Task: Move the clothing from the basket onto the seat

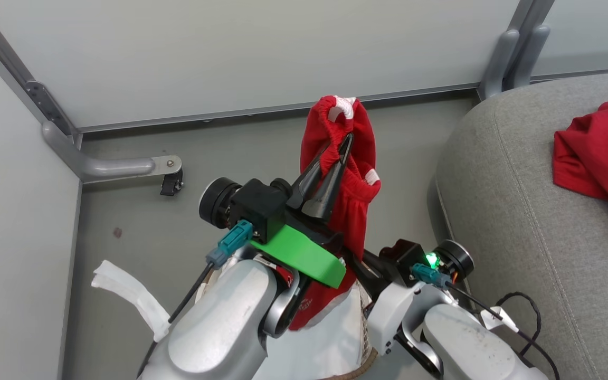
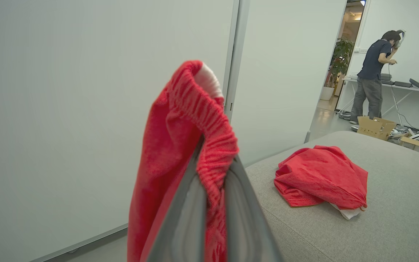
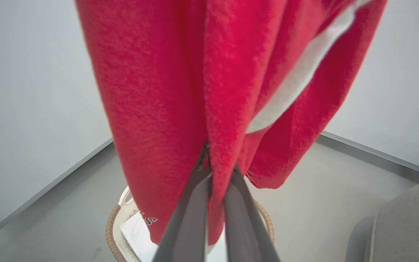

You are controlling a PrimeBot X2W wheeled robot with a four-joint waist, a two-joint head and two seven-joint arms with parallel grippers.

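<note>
Room: grey floor (image 1: 177, 227) boxed in by pale wall panels (image 1: 230, 53); from the head camera I look down over the basket.
Left gripper (image 1: 343, 150): fingers closed tight on the garment's gathered waistband, held high above the basket.
Right gripper (image 3: 218, 165): fingers pinched together on a lower fold of the same garment, also above the basket.
Garment (image 1: 354, 206): red with white trim. It hangs from my two grippers, and its lettered hem dangles just over the basket. I cannot tell whether it touches the liner.
Basket (image 3: 112, 225): on the floor directly beneath the garment, with a brown woven rim.
Liner (image 1: 330, 332): white, inside the basket.
Seat (image 1: 520, 221): grey cushion, near the basket on its right.
Other garment (image 1: 605, 153): red, crumpled on the seat, well apart from the basket.
Person (image 2: 371, 76): standing at a table far beyond the seat from the basket.
Box (image 2: 375, 127): cardboard, on the floor by the person, far from the basket.
</note>
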